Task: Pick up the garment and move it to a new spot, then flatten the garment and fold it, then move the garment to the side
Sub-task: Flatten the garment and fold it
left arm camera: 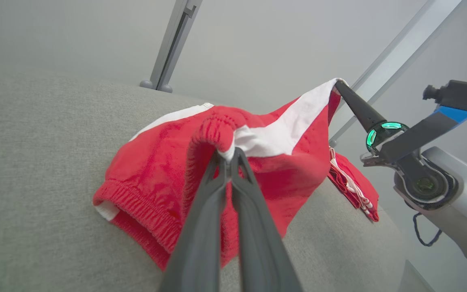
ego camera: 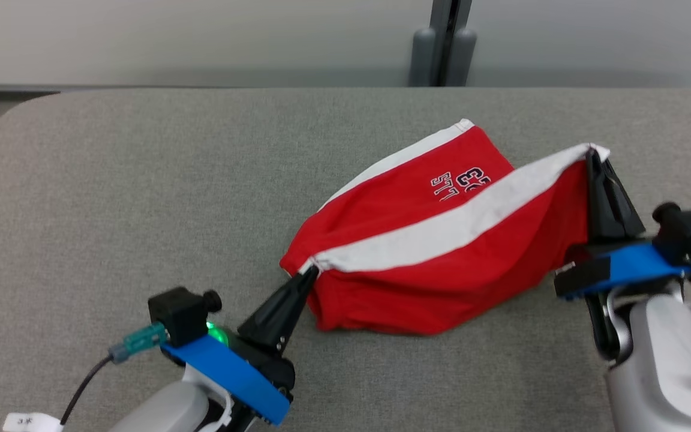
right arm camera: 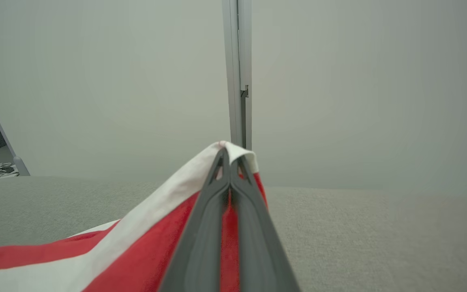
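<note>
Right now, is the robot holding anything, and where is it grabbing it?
Yes, the red shorts, with both grippers shut on them: the left gripper pinches one end of the white stripe, the right gripper the other end.

The red shorts (ego camera: 417, 270) are soft, matt cloth, ribbed along the elastic edge. The table (ego camera: 141, 180) has a rough grey felt-like covering. The left gripper (left arm camera: 228, 156) has fingers of matt dark plastic; the post (right arm camera: 236, 73) is smooth dull metal.
</note>
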### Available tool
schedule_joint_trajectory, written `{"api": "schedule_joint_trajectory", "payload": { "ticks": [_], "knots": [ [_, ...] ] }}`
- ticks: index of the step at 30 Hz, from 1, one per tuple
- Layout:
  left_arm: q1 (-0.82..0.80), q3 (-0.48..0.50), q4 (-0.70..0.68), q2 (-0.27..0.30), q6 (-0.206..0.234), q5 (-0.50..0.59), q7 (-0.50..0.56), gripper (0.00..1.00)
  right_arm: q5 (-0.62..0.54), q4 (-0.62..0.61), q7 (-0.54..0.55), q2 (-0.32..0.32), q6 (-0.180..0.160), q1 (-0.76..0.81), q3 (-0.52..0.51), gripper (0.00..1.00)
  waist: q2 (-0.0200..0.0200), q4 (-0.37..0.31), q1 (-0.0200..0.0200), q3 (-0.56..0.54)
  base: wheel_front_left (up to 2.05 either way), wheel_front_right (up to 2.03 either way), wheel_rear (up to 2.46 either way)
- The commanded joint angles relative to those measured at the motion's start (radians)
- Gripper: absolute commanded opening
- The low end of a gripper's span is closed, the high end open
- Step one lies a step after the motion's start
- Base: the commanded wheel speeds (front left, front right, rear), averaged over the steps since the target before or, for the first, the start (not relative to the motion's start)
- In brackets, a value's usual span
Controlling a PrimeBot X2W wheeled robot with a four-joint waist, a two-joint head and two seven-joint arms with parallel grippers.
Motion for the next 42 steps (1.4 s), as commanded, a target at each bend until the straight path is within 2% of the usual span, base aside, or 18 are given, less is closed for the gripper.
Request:
{"api": "schedule_joint_trajectory", "payload": {
  "ticks": [1, 9, 17, 18, 19, 20, 21, 22, 27, 32, 38, 42],
  "knots": [
    [-0.041, 0.007, -0.002, 0.004, 0.002, -0.008, -0.004, 0.00, -0.021, 0.024, 0.006, -0.003, 0.000, -0.053, 0.001, 0.00, 0.0000, 0.051, -0.0002, 0.069, 0.00, 0.00, 0.00],
    [-0.213, 0.041, 0.025, 0.001, 0.002, -0.037, -0.004, 0.00, -0.143, 0.209, 0.039, -0.003, 0.000, -0.355, -0.011, 0.00, 0.0000, 0.094, -0.0002, 0.224, 0.00, 0.00, 0.00],
    [-0.289, 0.054, 0.062, -0.016, 0.002, -0.050, -0.004, 0.00, -0.279, 0.360, 0.042, -0.003, 0.000, -0.524, -0.059, 0.00, 0.0000, 0.118, -0.0002, 0.320, 0.00, 0.00, 0.00],
    [-0.292, 0.051, 0.068, -0.019, 0.002, -0.048, -0.004, 0.00, -0.287, 0.374, 0.040, -0.003, 0.000, -0.537, -0.066, 0.06, 0.0000, 0.120, -0.0002, 0.326, 0.00, 0.00, 0.00],
    [-0.298, 0.046, 0.076, -0.017, 0.002, -0.030, -0.004, 0.00, -0.299, 0.386, 0.037, -0.003, 0.000, -0.545, -0.074, 0.47, 0.0000, 0.122, -0.0002, 0.331, 0.00, 0.00, 0.00],
    [-0.298, 0.046, 0.080, -0.023, 0.002, -0.029, -0.004, 0.20, -0.310, 0.397, 0.034, -0.003, 0.000, -0.553, -0.083, 0.99, 0.0000, 0.123, -0.0002, 0.334, 0.00, 0.00, 0.00],
    [-0.292, 0.050, 0.085, -0.030, 0.002, -0.032, -0.004, 0.49, -0.318, 0.406, 0.031, -0.003, 0.000, -0.561, -0.090, 1.00, 0.0000, 0.124, -0.0002, 0.337, 0.00, 0.00, 0.00],
    [-0.287, 0.043, 0.090, -0.030, 0.002, -0.033, -0.004, 1.00, -0.325, 0.416, 0.026, -0.003, 0.000, -0.568, -0.097, 1.00, 0.0000, 0.125, -0.0002, 0.339, 0.00, 0.00, 0.00],
    [-0.250, 0.053, 0.109, -0.030, 0.002, -0.024, -0.004, 1.00, -0.368, 0.456, 0.011, -0.003, 0.000, -0.570, -0.124, 1.00, 0.0000, 0.124, -0.0002, 0.333, 0.00, 0.00, 0.00],
    [-0.185, 0.117, 0.123, -0.034, 0.002, 0.013, -0.004, 1.00, -0.391, 0.492, 0.022, -0.003, 0.000, -0.528, -0.163, 1.00, 0.0000, 0.122, -0.0002, 0.318, 0.00, 0.00, 0.00],
    [-0.099, 0.210, 0.116, -0.051, 0.002, 0.104, -0.004, 1.00, -0.418, 0.537, 0.100, -0.003, 0.000, -0.462, -0.212, 1.00, 0.0000, 0.116, -0.0002, 0.296, 0.00, 0.00, 0.00],
    [-0.055, 0.253, 0.116, -0.068, 0.002, 0.135, -0.004, 1.00, -0.390, 0.599, 0.168, -0.002, 0.000, -0.410, -0.228, 1.00, 0.0000, 0.112, -0.0002, 0.271, 0.00, 0.00, 0.00]
  ]
}}
